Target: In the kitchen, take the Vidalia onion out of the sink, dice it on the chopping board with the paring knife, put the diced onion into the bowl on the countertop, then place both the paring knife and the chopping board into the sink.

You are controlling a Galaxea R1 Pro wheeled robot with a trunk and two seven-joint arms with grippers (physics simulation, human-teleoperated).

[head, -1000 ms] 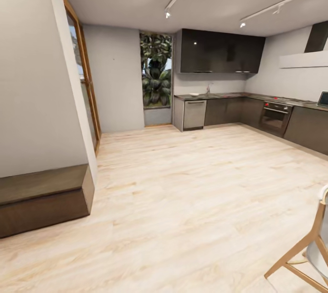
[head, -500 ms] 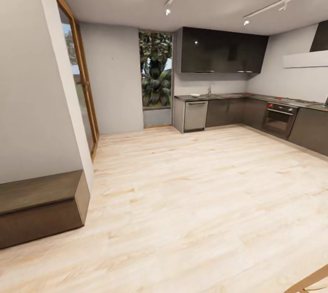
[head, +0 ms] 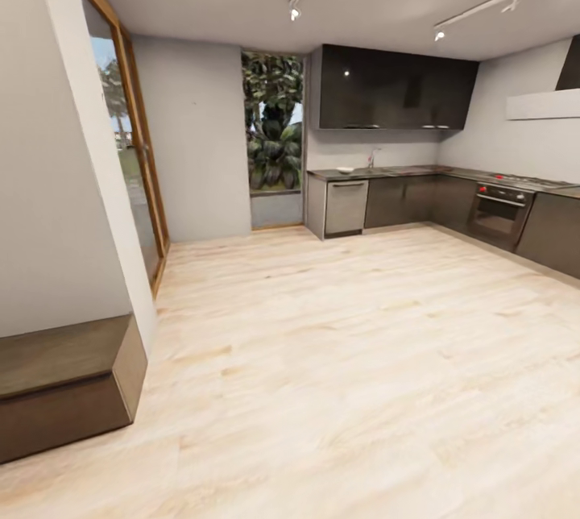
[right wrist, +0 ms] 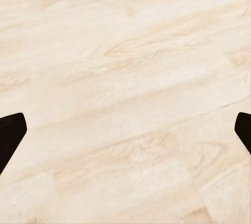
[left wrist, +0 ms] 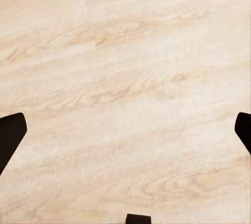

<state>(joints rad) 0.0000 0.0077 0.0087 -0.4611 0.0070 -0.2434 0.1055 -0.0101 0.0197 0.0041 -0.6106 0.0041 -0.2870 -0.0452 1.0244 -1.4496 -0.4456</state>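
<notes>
Across the room, the grey countertop [head: 403, 172] runs over dark cabinets in the head view. On its left part lies a small white bowl [head: 345, 169]. Beside it rises the thin faucet of the sink [head: 370, 158]; the basin is too far off to make out. The Vidalia onion, the chopping board and the paring knife are out of view. My left gripper [left wrist: 125, 135] hangs open over pale wooden floor, its dark fingertips [left wrist: 10, 135] wide apart. My right gripper [right wrist: 125, 135] is open over the same floor, holding nothing.
A low dark wooden bench [head: 64, 382] stands against the wall at the near left. Beyond it is a glass door [head: 133, 172]. A dishwasher [head: 346, 206] and an oven [head: 498, 214] sit under the counter. Broad open wooden floor [head: 346, 342] lies between me and the kitchen.
The whole head view has shifted as the robot moves: the bench slid lower left, the wooden chair at the lower right dropped out of the picture, and the kitchen appears slightly nearer.
</notes>
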